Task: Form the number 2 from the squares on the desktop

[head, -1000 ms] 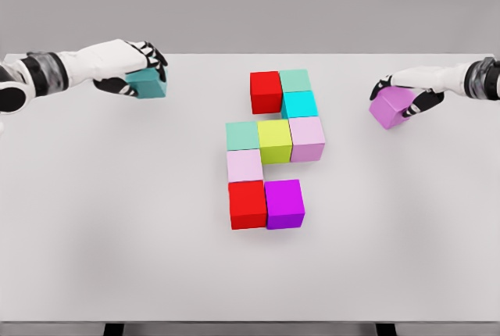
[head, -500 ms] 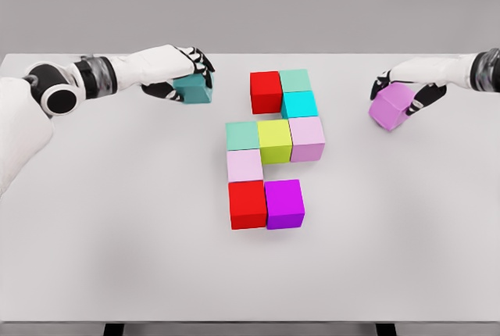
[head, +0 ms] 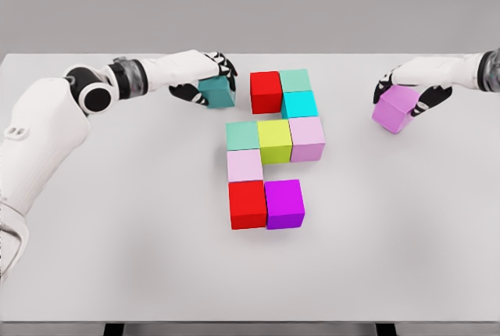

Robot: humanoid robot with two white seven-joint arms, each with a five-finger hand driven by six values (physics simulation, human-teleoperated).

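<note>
Squares: nine already laid flat mid-table as an unfinished 2. Top row so far the red cube (head: 266,91) and a mint cube (head: 295,80) to its right; below the mint one a cyan cube (head: 299,105); middle row a pale green cube (head: 242,135), a yellow-green cube (head: 275,141) and a pale pink cube (head: 307,138); then a second pale pink cube (head: 245,166) under the row's left end; bottom row a second red cube (head: 248,205) and a purple cube (head: 284,203).

Left hand (head: 201,78) clamped on the teal cube (head: 217,91), fingers curled over its top and near side. Carried from the back left part of the white table (head: 117,234) across to just beside the top red cube within the last second, a narrow gap remaining. Probably the top-left corner of the figure, so only a short push to the right and a release left for this piece.

Right hand (head: 412,86) wrapped around the violet cube (head: 394,109), held tilted near the right edge, hardly shifted in that second, well apart from the pattern. Likely destined for the open spot right of the purple cube, closing the bottom row.

Main risk: nudging the top red cube out of line while seating the teal one.
</note>
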